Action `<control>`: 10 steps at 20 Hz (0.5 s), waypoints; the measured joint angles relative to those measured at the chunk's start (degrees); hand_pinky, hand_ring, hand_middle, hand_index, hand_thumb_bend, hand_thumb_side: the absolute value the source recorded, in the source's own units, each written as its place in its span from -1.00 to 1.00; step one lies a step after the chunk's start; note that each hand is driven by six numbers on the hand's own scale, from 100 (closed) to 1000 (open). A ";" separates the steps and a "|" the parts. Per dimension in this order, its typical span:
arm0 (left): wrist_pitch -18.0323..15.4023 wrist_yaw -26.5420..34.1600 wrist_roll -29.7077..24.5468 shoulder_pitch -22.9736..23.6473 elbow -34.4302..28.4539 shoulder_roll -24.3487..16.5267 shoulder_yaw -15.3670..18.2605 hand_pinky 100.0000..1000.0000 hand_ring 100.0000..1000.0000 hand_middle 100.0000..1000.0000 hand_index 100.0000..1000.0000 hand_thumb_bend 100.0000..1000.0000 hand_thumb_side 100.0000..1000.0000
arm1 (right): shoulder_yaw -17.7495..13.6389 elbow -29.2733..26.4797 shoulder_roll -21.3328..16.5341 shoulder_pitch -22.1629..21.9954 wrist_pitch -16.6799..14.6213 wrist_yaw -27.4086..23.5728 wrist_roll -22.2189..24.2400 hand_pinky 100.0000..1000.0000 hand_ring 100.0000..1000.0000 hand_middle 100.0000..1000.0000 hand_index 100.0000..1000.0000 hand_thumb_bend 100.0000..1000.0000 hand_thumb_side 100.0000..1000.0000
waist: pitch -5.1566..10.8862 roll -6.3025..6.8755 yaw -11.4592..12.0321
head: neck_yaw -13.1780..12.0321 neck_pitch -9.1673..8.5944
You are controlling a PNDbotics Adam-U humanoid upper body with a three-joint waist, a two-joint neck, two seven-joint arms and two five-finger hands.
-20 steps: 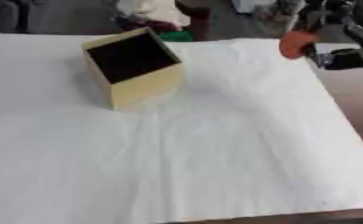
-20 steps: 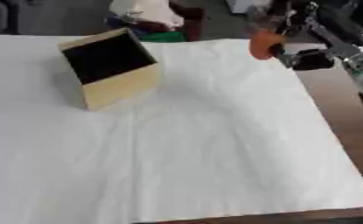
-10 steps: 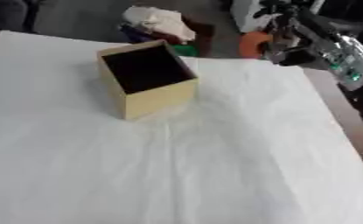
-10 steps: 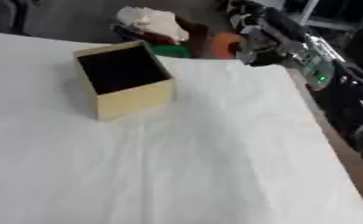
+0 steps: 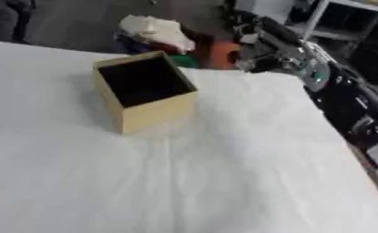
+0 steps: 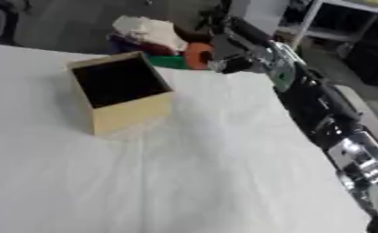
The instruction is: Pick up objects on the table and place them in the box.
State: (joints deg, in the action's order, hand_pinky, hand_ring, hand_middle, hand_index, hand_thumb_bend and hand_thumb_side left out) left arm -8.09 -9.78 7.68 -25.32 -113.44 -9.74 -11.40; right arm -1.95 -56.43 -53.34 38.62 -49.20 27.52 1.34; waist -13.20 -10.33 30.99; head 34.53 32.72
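Observation:
An open tan cardboard box [image 5: 144, 94] with a dark inside stands flat on the white cloth, left of centre. My right hand [image 6: 227, 53] reaches in from the right, raised over the table's far edge, to the right of the box. Its fingers are curled round an orange object [image 6: 196, 55], which pokes out on the hand's left side. The object's shape is blurred. The left hand shows in neither view.
A white cloth covers the table [image 5: 223, 173]. Beyond the far edge lie a green item [image 6: 168, 61], a crumpled white bundle [image 5: 156, 29] and dark clutter. The right arm [image 5: 343, 95] runs along the table's right edge. Shelving stands at the back right.
The camera has tilted, so the whole scene has shifted. My right hand has carried the orange object leftward, closer to the box.

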 measured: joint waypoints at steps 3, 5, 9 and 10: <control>-0.38 0.22 0.37 -0.52 0.00 0.32 0.00 0.58 0.41 0.28 0.73 -1.00 0.48 | 0.74 0.48 1.39 1.65 -0.24 1.11 1.58 0.67 1.00 0.52 -0.24 -1.00 -0.78 | -0.01 -0.03 1.09 | 0.77 -0.59; -0.77 0.39 0.71 -0.84 0.00 0.62 0.01 0.58 0.41 0.28 0.73 -1.00 0.48 | 1.29 0.64 2.35 2.61 -0.42 2.35 2.39 0.67 1.00 0.52 -0.25 -1.00 -0.78 | -0.05 -0.03 1.86 | 1.23 -0.94; -1.92 0.81 1.23 -1.58 0.00 0.84 0.02 0.58 0.40 0.28 0.73 -1.00 0.48 | 2.37 0.85 4.42 4.11 -0.83 5.06 3.63 0.68 1.00 0.53 -0.24 -1.00 -0.77 | -0.26 -0.03 3.34 | 2.23 -1.51; -2.16 0.95 1.27 -1.71 0.00 0.93 0.02 0.58 0.41 0.28 0.73 -1.00 0.48 | 2.60 1.01 4.85 4.37 -0.94 5.79 3.90 0.68 1.00 0.54 -0.24 -1.00 -0.77 | -0.26 -0.03 3.55 | 2.42 -1.66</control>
State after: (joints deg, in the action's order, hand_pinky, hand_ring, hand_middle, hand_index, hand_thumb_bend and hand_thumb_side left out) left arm -10.25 -8.83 8.95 -27.03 -113.44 -8.80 -11.38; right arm 0.65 -55.42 -48.49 43.00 -50.14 33.31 5.24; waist -13.46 -10.36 34.54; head 36.95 31.05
